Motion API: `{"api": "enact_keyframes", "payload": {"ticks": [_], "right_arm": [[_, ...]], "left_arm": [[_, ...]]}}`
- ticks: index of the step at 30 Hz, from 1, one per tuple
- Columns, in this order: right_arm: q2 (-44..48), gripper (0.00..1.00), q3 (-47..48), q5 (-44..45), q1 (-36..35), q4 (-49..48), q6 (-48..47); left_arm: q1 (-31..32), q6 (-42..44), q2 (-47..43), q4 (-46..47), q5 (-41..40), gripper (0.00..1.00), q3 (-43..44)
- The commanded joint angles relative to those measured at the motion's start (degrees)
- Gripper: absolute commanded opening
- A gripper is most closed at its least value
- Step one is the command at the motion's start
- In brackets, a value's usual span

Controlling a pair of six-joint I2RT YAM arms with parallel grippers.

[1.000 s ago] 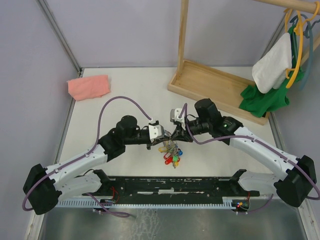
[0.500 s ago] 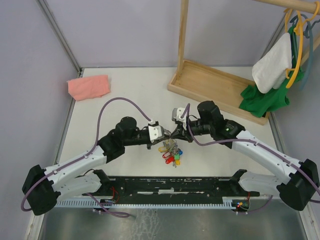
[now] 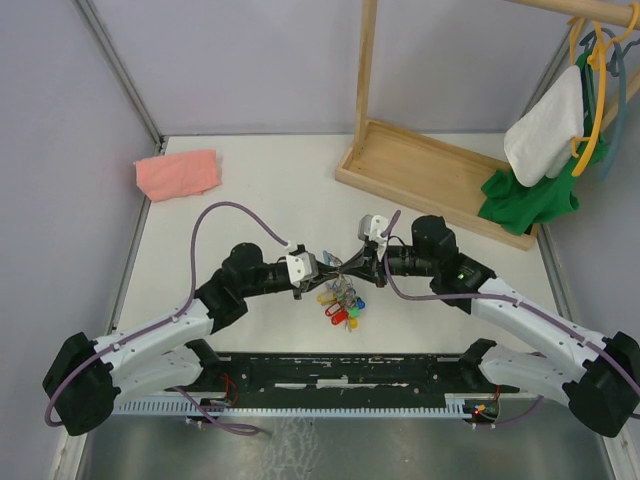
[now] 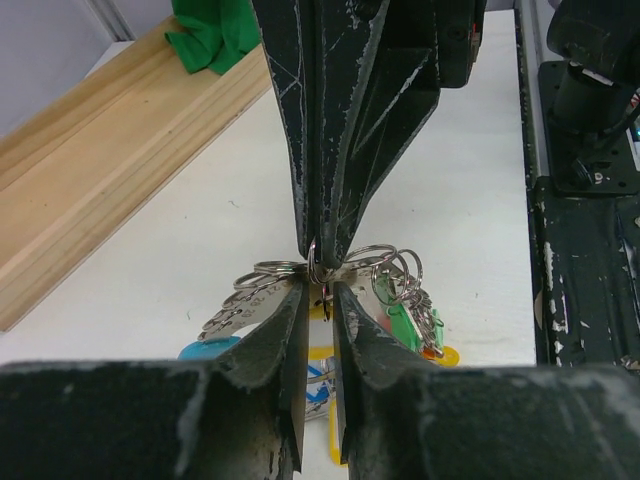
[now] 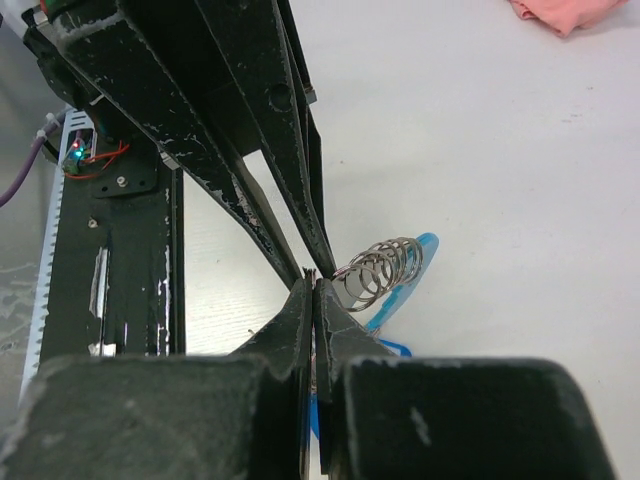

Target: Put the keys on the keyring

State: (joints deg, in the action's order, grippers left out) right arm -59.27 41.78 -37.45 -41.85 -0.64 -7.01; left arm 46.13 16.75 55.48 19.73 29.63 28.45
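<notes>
The keyring (image 4: 345, 262) hangs well above the table with its bunch of coloured-head keys (image 3: 342, 303) below it. My right gripper (image 5: 313, 283) is shut on the ring's wire; in the left wrist view its fingers (image 4: 330, 180) come down from above onto the ring. My left gripper (image 4: 319, 292) faces it tip to tip, its jaws a narrow gap apart around the ring's lower edge without clamping it. A green key head (image 4: 404, 322) and a yellow key head (image 3: 325, 297) sit in the bunch. A light-blue tag (image 5: 418, 258) lies behind the small rings (image 5: 385, 268).
A wooden rack base (image 3: 440, 178) stands at the back right, with green and white cloths (image 3: 545, 150) hanging over it. A pink cloth (image 3: 178, 173) lies at the back left. The black base rail (image 3: 340, 370) runs along the near edge.
My right gripper has closed on the keyring and its wrist has turned a little. My left gripper has opened a little and turned slightly. The bunch stays in place.
</notes>
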Motion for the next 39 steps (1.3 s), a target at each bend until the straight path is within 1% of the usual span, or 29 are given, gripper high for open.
{"api": "enact_keyframes", "payload": {"ticks": [1, 4, 7, 12, 15, 17, 18, 21, 26, 29, 31, 35, 39], "right_arm": [[3.06, 0.01, -0.05, -1.05, 0.20, -14.56, 3.97], [3.10, 0.01, -1.09, -1.22, 0.23, -16.91, 5.40], [3.46, 0.01, -3.26, -0.91, 0.27, -22.23, 7.79], [4.30, 0.01, -6.51, 2.77, 0.27, -30.01, 11.21], [4.87, 0.01, -7.62, 4.17, 0.26, -32.37, 12.06], [5.17, 0.01, -7.97, 4.02, 0.27, -31.53, 11.99], [5.29, 0.01, -7.75, 3.53, 0.23, -29.71, 11.48], [5.57, 0.01, -4.99, 1.42, 0.27, -17.66, 7.23], [5.46, 0.16, 1.36, 1.21, 0.27, 2.97, -1.90], [3.77, 0.24, 6.50, 0.41, 0.27, 13.45, -5.62], [1.85, 0.28, 11.29, -0.15, 0.26, 19.91, -8.39], [-1.77, 0.33, 15.89, -1.51, 0.23, 26.84, -11.56], [-5.15, 0.36, 16.95, -1.89, 0.27, 27.85, -11.02]], "left_arm": [[-0.77, -3.87, -0.90, 5.14, 1.45, 0.23, -2.29], [-0.94, -4.60, -0.51, 6.82, 1.98, 0.24, -2.73], [-1.02, -5.50, 0.15, 8.92, 2.09, 0.24, -3.25], [-1.08, -7.70, 1.87, 13.50, 1.93, 0.22, -4.25], [-1.15, -8.65, 2.89, 15.73, 1.56, 0.16, -4.74], [-1.21, -8.48, 3.00, 15.65, 0.65, 0.07, -4.57], [-1.26, -8.11, 2.72, 14.97, 0.27, 0.03, -4.37], [-1.37, -5.06, 1.09, 10.16, -0.44, 0.03, -2.53], [-1.32, 1.97, 0.32, -2.53, 0.41, 0.03, 3.38], [-1.32, 4.99, 0.67, -7.35, 1.90, 0.03, 6.07], [-1.14, 6.32, 0.86, -8.84, 2.25, 0.03, 7.19], [-0.95, 7.21, 1.24, -9.77, 2.64, 0.03, 8.18], [-0.86, 7.20, 1.96, -9.67, 3.24, 0.03, 8.10]]}}
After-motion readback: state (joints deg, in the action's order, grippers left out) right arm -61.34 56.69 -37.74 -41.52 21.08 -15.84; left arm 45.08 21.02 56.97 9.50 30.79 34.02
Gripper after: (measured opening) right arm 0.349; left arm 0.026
